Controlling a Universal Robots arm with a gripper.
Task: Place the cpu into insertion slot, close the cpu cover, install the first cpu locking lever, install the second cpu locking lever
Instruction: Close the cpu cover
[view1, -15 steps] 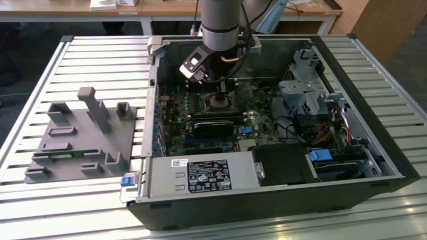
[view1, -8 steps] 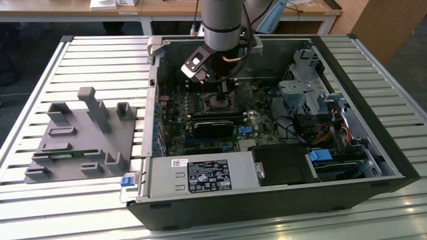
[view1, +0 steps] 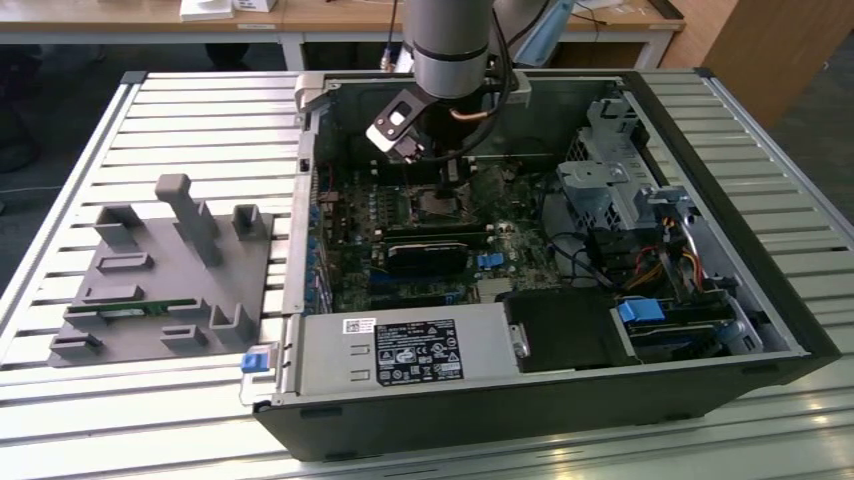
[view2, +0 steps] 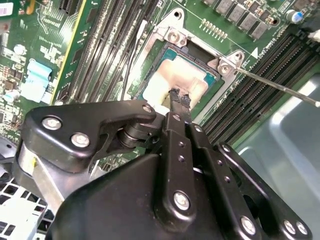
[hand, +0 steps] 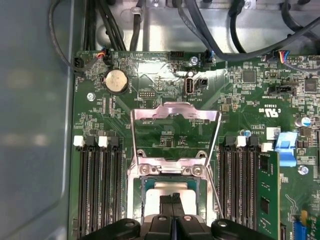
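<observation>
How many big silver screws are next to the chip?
2: one screw and a second screw, at neighbouring corners of the cpu. The gripper may hide more.

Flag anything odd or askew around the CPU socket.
Nothing looks damaged. The cpu cover stands flipped open, a thin locking lever juts out unlatched, and the shut end effector sits over the cpu.

Exterior view was bright; glare bleached the pale slatted metal table (view1: 80, 410), and the open black computer case (view1: 534, 415) was darker inside. In both wrist views the flat square silver-topped chip (view2: 170, 80) (hand: 167, 187) was blown out white. In the first wrist view the green circuit board (hand: 150, 70) carried a hot spot.
</observation>
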